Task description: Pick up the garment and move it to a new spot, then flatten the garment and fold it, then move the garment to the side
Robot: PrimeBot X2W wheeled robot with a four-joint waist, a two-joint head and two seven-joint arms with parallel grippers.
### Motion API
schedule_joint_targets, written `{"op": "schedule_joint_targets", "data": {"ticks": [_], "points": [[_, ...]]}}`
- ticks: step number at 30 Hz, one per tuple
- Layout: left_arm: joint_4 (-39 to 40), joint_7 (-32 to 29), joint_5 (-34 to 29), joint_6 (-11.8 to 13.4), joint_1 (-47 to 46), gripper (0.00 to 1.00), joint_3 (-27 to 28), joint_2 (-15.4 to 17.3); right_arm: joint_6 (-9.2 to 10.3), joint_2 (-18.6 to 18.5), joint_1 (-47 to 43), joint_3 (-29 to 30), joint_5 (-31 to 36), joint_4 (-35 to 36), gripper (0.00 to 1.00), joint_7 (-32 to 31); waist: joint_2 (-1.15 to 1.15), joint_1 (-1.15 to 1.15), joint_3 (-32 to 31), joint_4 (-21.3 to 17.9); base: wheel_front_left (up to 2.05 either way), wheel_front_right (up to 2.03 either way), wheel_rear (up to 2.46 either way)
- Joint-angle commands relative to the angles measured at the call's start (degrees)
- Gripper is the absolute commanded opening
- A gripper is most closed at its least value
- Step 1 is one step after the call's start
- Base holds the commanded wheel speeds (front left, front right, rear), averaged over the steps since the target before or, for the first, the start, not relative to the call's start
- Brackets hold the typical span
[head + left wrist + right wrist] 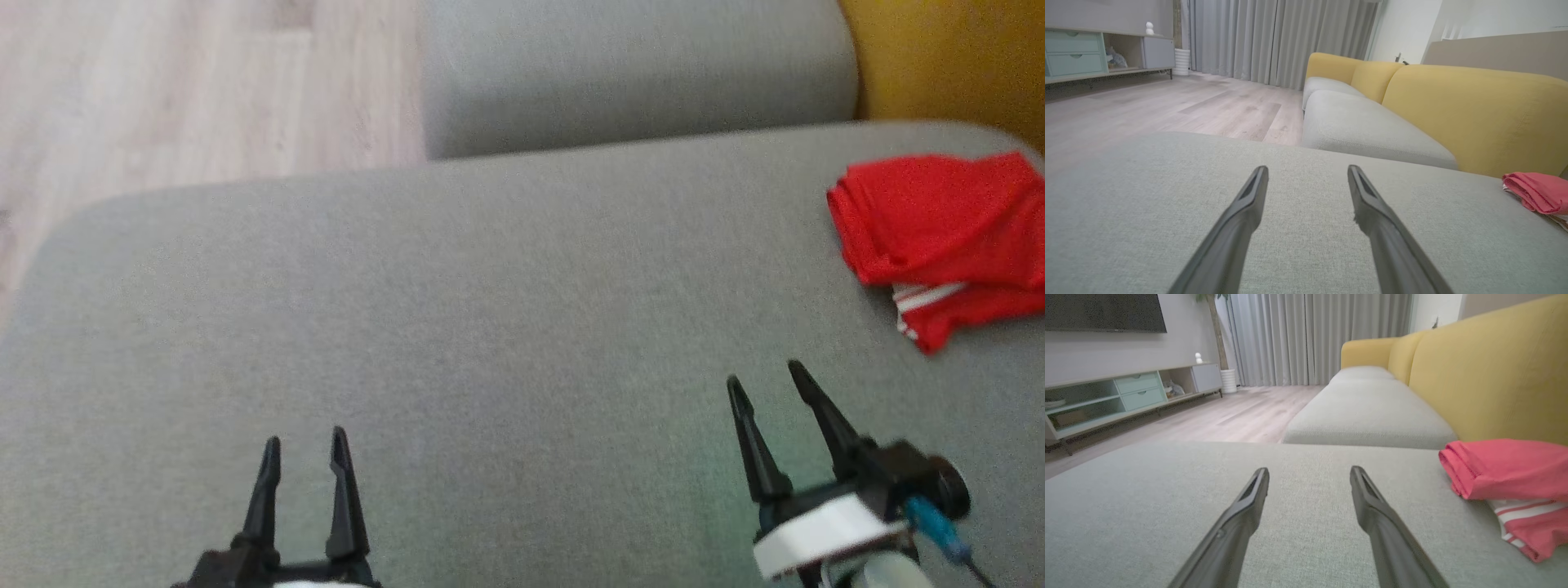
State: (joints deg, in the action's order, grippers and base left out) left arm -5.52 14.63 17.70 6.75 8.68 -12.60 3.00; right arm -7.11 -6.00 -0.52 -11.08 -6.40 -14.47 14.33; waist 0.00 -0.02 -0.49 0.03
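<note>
The garment [939,237] is red with white stripes, folded into a thick bundle. It lies at the far right of the grey cushion [457,310], close to the yellow backrest. It appears again in the right wrist view [1511,473] and at the right edge of the left wrist view [1535,192]. My right gripper [767,380] stands open over the cushion, left of and nearer than the garment, holding nothing. At the lower left my left gripper [304,445] is open as well, over bare cushion. Both pairs of fingers [1237,522] are spread with only fabric between them.
A second grey seat cushion [637,73] lies beyond the one I work on, with the yellow backrest [947,57] to the right. Wooden floor [180,90] lies past the cushion's left and far edges. A low cabinet [1126,396] and curtains [1314,335] stand far off.
</note>
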Motion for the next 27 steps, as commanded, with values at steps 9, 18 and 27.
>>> {"op": "schedule_joint_targets", "data": {"ticks": [9,18,27], "points": [[1.5,0.4,-3.1,-2.1,0.6,1.00,1.7,-0.1,-0.37,3.0,-5.6,2.3,4.4,8.2,1.00,0.7,0.00,0.02,-5.0,2.8,0.00,0.00,0.00],[0.7,0.4,-3.6,-2.4,1.2,1.00,2.0,-0.1,-0.37,3.1,-6.2,2.5,2.6,8.7,1.00,0.7,0.00,0.02,-5.7,2.4,0.00,0.00,0.00],[-2.2,0.0,-3.6,-2.2,3.4,0.00,0.8,0.1,0.03,3.3,-8.4,4.2,2.3,5.9,0.00,0.0,0.00,0.02,-5.7,2.3,0.00,0.00,0.00]]}}
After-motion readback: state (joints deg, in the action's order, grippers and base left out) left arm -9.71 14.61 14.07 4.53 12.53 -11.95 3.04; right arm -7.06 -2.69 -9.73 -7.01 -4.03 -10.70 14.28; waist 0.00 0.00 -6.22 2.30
